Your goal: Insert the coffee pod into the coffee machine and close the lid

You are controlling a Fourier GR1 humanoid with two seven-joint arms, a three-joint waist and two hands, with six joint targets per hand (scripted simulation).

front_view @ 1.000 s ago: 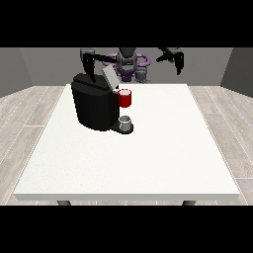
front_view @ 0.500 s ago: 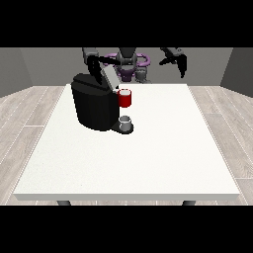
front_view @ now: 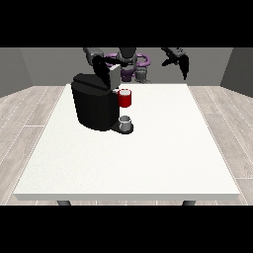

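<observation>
Your biggest item is the white table (front_view: 148, 158), filling most of the view, with grey plank floor (front_view: 29, 113) showing at either side of it. Next down in size, you have the robot (front_view: 129, 62) standing behind the far edge, dark torso with purple at the shoulders, small at the top of the view.

On the table's far left portion sits the black coffee machine (front_view: 94, 104), a bulky dark block. Its lid (front_view: 112, 75) stands raised at the top right corner of the body (lighter grey on the face you can see), so the machine is not closed. A red piece (front_view: 125, 98) juts from the machine's front at brew-head height, and I cannot tell whether that is the coffee pod or part of the machine. Directly beneath it a small grey cup (front_view: 126, 121) rests on the machine's base plate.

Now the hands. The hand at the view's left (front_view: 101, 66) is right on top of the machine, just beside the raised lid and seemingly touching it; it reads as one dark shape, so I cannot tell how it is set or whether it holds anything. The hand at the view's right (front_view: 182, 62) hangs in the air well apart from the machine, above the table's far right edge, fingers pointing downward and relaxed, nothing in it.
</observation>
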